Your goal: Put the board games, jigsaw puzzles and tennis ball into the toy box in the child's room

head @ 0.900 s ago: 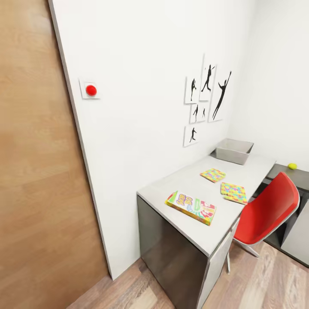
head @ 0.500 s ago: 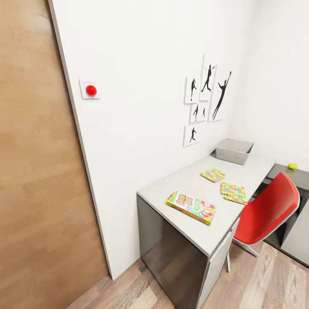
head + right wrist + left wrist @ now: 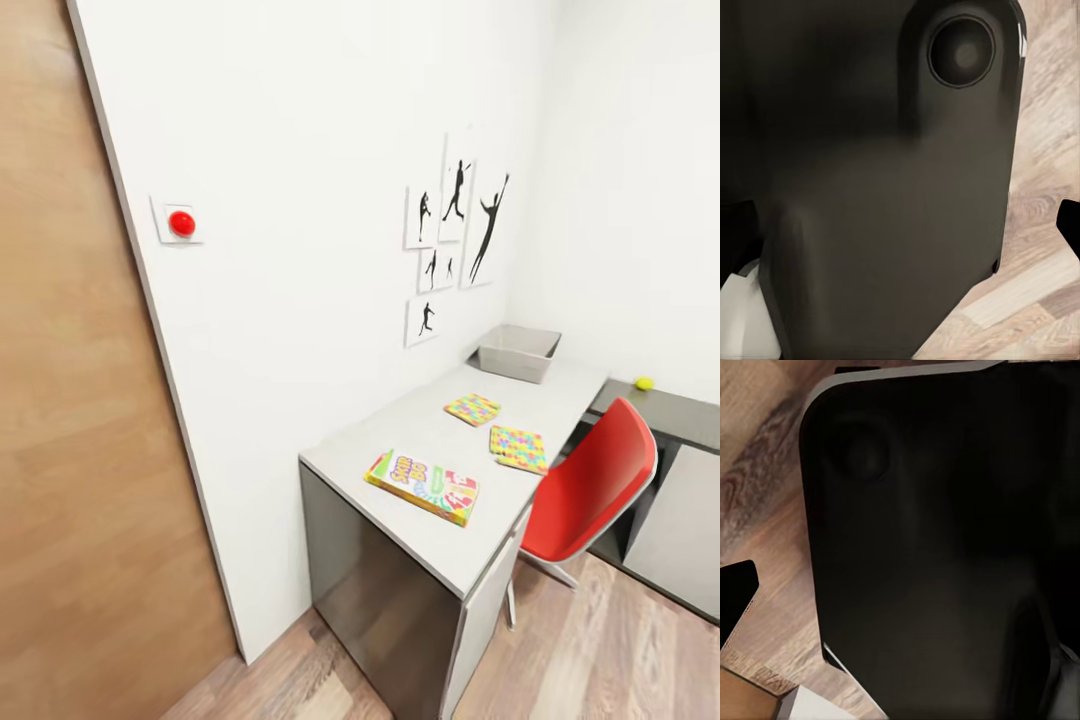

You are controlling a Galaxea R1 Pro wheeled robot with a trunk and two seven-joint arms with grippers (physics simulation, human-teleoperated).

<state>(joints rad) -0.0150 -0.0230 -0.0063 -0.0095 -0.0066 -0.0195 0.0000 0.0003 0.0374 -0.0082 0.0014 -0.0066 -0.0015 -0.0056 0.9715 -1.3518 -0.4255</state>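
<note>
White walls and a wooden door framed the child's room as we looked along the tabletop. On it lay the board game nearest us, the two jigsaw puzzles beyond, and the empty toy box at the far end; the tennis ball sat on the darker surface behind the red chair. Against the earlier frame, everything had slid left and shrunk slightly, the wall button too, so we judged our camera had turned, not the toys. Nothing was packed yet. Our wrist views faced dark robot body and floor, so we could not tell whether either hand was open.
</note>
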